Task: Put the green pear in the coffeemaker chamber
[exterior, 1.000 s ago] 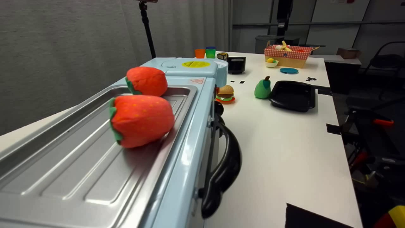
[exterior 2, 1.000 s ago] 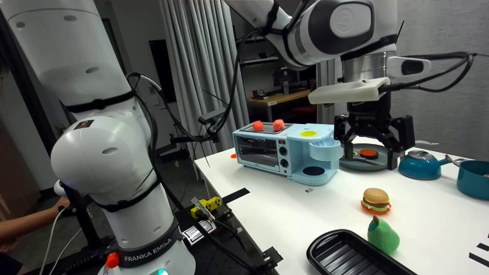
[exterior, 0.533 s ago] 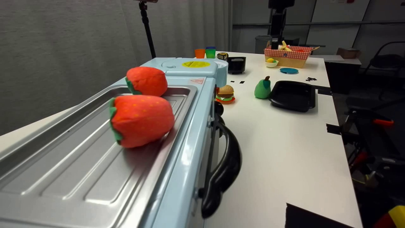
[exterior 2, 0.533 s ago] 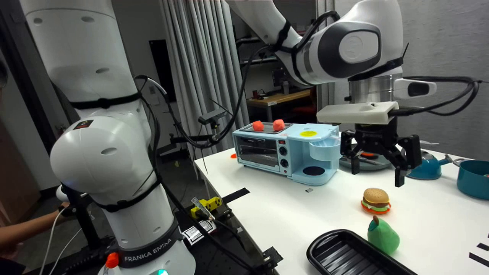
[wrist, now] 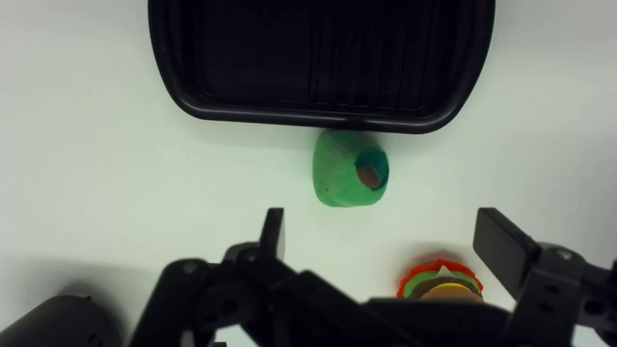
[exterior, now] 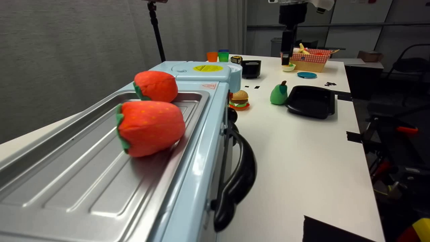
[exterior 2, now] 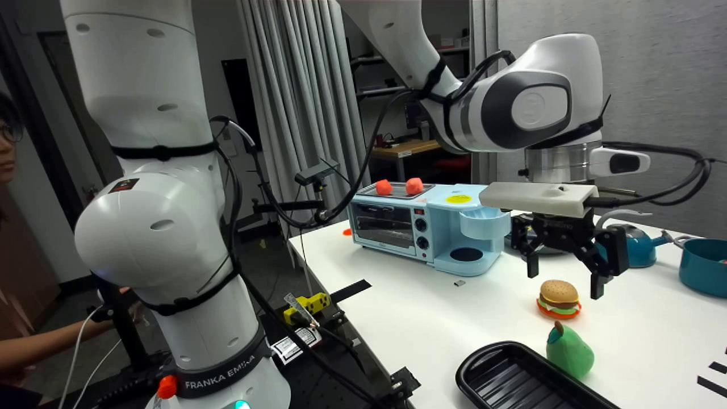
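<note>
Just beside the black tray (wrist: 318, 62), on a white table (exterior: 295, 161), a green pear (wrist: 340, 173) stands stem end up, leaning slightly; whether pear and tray touch is hard to tell. Above the table, on the pear's side of the tray, hangs the robot's claw (wrist: 382, 229), its 2 fingers spread wide and holding nothing. A toy burger (exterior 2: 559, 298) sits farther from the tray than the pear does, and the light-blue coffeemaker chamber (exterior 2: 477, 226) stands well apart from the tray. The step in hand appears to be the approach to the pear, before any grasp. The next move likely calls for travelling toward the tray, lowering until the fingers straddle the pear, then closing along the tray's edge without knocking it.
</note>
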You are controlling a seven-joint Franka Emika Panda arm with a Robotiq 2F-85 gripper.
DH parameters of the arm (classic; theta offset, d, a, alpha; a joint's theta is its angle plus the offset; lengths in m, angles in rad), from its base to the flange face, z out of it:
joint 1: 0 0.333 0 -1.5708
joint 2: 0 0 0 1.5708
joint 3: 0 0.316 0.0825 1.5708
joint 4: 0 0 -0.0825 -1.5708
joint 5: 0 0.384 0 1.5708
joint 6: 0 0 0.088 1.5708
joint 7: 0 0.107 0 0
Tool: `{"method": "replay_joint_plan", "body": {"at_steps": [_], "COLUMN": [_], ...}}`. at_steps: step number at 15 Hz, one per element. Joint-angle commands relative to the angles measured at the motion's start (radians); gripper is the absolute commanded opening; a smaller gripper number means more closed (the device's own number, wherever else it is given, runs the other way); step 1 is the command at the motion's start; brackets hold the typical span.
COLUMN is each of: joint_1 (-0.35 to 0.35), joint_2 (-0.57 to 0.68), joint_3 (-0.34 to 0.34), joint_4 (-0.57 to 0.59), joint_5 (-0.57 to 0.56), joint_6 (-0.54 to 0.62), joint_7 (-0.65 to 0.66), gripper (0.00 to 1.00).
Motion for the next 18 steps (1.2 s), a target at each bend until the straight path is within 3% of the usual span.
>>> {"method": "replay_joint_plan", "body": {"at_steps": [1, 18], "joint_1": [-0.029, -0.099], "joint_2": [0.068, 0.329], "joint_3": [0.029, 0.058], "joint_4": [0.046, 0.212], "joint_5": [0.061, 0.065], "joint_6": [0.030, 0.023], "joint_7": [-0.064, -0.081], "gripper": [1.00, 1.00]}}
